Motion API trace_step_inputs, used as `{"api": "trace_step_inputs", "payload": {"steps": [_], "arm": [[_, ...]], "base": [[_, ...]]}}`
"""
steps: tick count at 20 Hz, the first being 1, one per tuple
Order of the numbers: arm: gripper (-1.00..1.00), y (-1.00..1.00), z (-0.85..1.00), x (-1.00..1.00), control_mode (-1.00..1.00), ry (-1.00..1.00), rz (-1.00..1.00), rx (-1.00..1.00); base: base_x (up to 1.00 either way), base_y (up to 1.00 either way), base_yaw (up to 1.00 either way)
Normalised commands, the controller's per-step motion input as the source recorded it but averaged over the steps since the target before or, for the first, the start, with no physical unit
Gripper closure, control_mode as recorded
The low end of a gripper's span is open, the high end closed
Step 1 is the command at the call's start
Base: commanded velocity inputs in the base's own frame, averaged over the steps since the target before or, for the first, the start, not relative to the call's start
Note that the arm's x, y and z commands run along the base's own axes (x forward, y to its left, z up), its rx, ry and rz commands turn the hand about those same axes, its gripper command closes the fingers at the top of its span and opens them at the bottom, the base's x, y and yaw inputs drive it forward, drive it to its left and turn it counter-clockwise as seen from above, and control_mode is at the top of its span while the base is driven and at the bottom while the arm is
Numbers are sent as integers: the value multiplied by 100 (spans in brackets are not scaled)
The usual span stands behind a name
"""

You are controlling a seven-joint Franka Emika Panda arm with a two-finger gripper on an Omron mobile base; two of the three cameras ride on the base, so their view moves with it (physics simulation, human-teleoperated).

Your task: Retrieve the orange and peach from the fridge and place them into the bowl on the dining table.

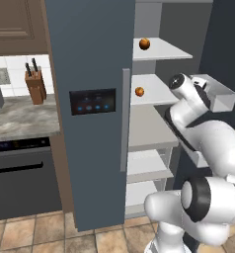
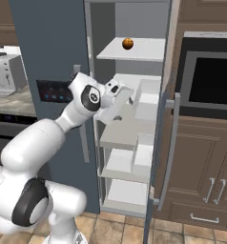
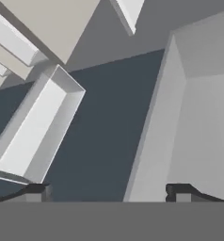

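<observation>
Left base view, left to right: knife block (image 1: 35,84) on the stone counter (image 1: 20,118); fridge (image 1: 90,59) with left door shut and right door swung open; a dark orange fruit (image 1: 144,44) on the top shelf, a smaller orange-yellow fruit (image 1: 139,91) one shelf lower; arm reaching into the open compartment. Hand view: gripper (image 3: 109,192) fingertips spread wide, empty, facing the inner door and its white bins (image 3: 34,132).

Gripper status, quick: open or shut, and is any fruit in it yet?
Gripper: open, nothing between its fingertips, inside the open fridge.
</observation>
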Motion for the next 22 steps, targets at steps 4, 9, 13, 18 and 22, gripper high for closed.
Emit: {"api": "trace_step_inputs", "payload": {"steps": [4,9,13,18,22], "arm": [[-100,-100,0,-96,-100,0,-7,0],[-100,-33,9,-64,-100,-7,-3,0],[-100,28,47,-69,-100,-26,0,2],[-100,44,96,-42,-100,-9,-2,27],[-100,46,100,-22,-100,0,-3,34]], "base": [[0,0,0],[0,0,0],[0,0,0],[0,0,0],[0,0,0]]}}
